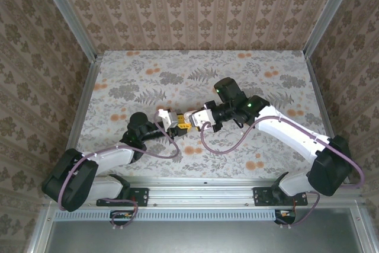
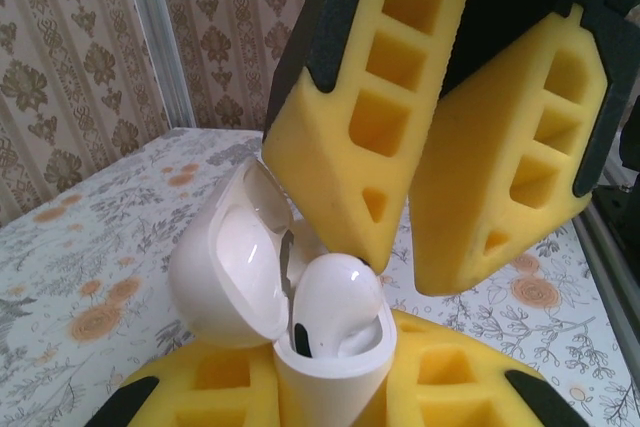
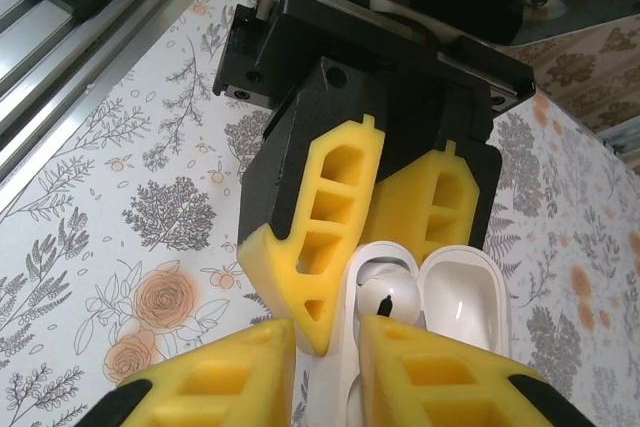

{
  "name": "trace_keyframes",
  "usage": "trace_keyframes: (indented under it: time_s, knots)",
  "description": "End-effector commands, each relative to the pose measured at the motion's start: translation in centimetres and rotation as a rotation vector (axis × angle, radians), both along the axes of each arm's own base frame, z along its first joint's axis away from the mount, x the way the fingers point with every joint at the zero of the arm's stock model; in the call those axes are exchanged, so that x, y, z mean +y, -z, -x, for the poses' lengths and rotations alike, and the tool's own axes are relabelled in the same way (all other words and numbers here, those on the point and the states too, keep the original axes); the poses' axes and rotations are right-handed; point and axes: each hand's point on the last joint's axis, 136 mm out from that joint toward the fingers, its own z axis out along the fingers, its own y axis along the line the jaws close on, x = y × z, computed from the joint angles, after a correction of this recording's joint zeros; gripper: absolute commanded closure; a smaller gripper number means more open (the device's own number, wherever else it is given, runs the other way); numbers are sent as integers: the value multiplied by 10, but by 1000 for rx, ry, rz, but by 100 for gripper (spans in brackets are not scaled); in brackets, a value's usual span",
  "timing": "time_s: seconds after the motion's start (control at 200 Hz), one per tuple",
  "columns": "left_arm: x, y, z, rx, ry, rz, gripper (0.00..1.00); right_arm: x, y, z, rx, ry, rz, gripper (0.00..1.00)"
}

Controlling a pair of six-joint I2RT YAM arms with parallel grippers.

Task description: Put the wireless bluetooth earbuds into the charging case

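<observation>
Left end effector (image 2: 330,387) clamped on open charging case (image 2: 225,277); right end effector (image 2: 408,272) slightly apart above; floral tabletop (image 1: 249,75), patterned walls (image 1: 195,4).

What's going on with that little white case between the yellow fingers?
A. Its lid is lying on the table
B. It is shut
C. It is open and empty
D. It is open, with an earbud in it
D: in the left wrist view the lid is swung back from the case, and a glossy earbud sits in it.
</observation>
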Motion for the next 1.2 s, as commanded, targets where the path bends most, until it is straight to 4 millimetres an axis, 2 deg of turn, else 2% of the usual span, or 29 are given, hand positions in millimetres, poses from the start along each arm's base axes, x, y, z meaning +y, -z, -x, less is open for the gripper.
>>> trace_keyframes:
  time_s: [0.0, 0.045, 0.06, 0.135, 0.23, 0.37, 1.0, 1.025, 1.195]
  knots:
    - [-2, -16, -3, -50, 8, 28, 100, 1, -8, 9, 40, -16, -19, 76]
    - [-2, -16, -3, -52, 9, 28, 100, 0, -6, 6, 51, 0, -30, 76]
    - [-2, -16, -3, -52, 9, 28, 100, -2, -17, 8, 34, 3, -54, 76]
    - [-2, -15, -3, -50, 9, 26, 100, -8, -29, 7, 39, 24, -112, 76]
    - [-2, -15, -3, -50, 9, 26, 100, -15, -32, 6, 39, 49, -134, 75]
    - [-2, -14, -3, -47, 11, 26, 100, -17, -29, 6, 51, 61, -122, 75]
    - [-3, -15, -3, -50, 16, 19, 100, 1, -24, 4, 103, 2, -134, 79]
    - [-3, -15, -3, -49, 14, 19, 100, 3, -14, 1, 125, 2, -120, 79]
    - [-1, -14, -1, -52, 14, 13, 100, 10, -9, 1, 139, 3, -114, 79]
